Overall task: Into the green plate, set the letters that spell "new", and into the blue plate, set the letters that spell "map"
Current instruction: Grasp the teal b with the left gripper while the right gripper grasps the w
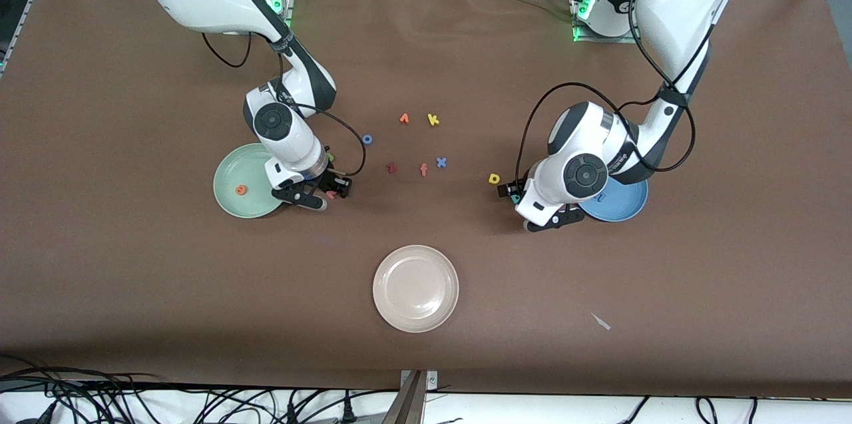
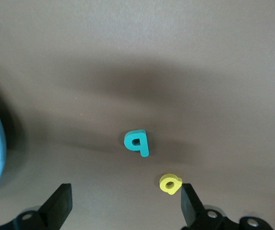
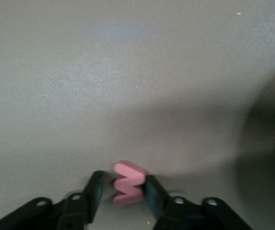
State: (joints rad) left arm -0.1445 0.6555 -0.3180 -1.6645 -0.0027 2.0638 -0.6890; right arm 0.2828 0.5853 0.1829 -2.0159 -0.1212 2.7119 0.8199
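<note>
Right gripper pinching the salmon-red w on the table beside the green plate; lift straight, then release low over it. Left gripper wide above teal p

You see a salmon-pink w between black fingers. A teal p and a yellow a lie on the brown tabletop. An orange e sits in the mint-green plate; the other plates are mid-blue and beige.
</note>
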